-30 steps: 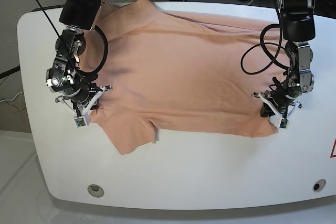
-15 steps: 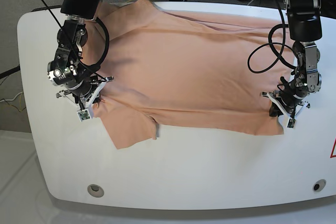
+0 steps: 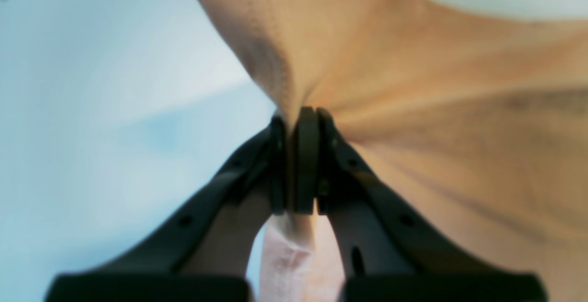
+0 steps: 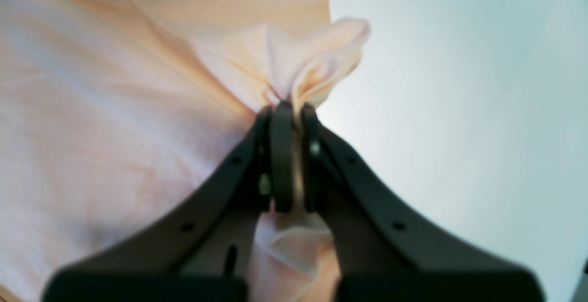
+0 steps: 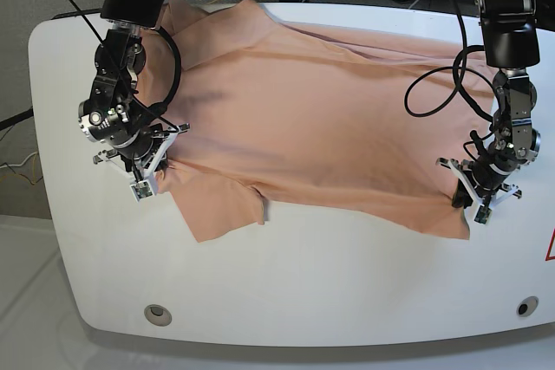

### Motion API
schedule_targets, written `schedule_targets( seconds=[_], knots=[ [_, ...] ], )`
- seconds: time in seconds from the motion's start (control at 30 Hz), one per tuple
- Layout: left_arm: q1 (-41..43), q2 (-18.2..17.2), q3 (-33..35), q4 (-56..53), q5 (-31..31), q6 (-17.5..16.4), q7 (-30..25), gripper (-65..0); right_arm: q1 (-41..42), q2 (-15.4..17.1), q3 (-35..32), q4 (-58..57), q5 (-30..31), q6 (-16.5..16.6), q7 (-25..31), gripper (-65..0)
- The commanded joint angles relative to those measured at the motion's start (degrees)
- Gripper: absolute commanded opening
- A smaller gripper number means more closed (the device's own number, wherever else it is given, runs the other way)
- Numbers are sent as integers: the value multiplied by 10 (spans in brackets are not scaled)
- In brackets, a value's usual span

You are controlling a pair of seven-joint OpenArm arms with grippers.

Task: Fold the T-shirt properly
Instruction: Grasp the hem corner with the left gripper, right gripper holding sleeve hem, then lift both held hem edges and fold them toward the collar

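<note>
The salmon-pink T-shirt [image 5: 321,119] lies spread across the white table [image 5: 347,283], neck end toward the base view's left, one short sleeve [image 5: 221,210] pointing to the front. At the shirt's right front corner my left gripper [image 5: 466,199] is shut on the fabric; the left wrist view shows the cloth [image 3: 413,109] pinched in the left gripper [image 3: 298,116] and pulled taut. My right gripper [image 5: 153,171] is shut on the shirt by the sleeve's shoulder. In the right wrist view a bunched fold [image 4: 312,72] sticks out past the right gripper [image 4: 291,109].
Black cables [image 5: 434,97] loop down from both arms above the shirt. The table's front edge has a round hole at each corner [image 5: 157,312] [image 5: 524,306]. A red mark [image 5: 550,249] sits at the table's right edge. Bare white surface lies in front of the shirt.
The arm on the base view's right has moved right and toward the front, dragging the hem corner with it and stretching the shirt flatter. The other arm has barely shifted.
</note>
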Motion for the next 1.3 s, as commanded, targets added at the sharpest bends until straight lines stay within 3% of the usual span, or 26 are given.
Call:
schedule_targets(
  seconds=[0.0,0.5,0.8,1.03,1.27],
  knots=[
    [-13,-8,-3,12,6,-13,-12,-632,16,5,1,40,4,0,10,-650],
    [-11,-7,-3,13,12,-23,-12,-632,-10,6,1,126,5,3,9,-650],
    [-11,-30,-3,14,12,-24,-12,-632,-43,9,3,163,3,3,9,-650],
    [-11,-43,-6,14,12,-57,-12,-633,-67,22,4,170,3,3,9,-650],
    [-10,-60,-6,14,12,-66,-12,-633,-87,22,4,182,2,3,9,-650]
  ],
)
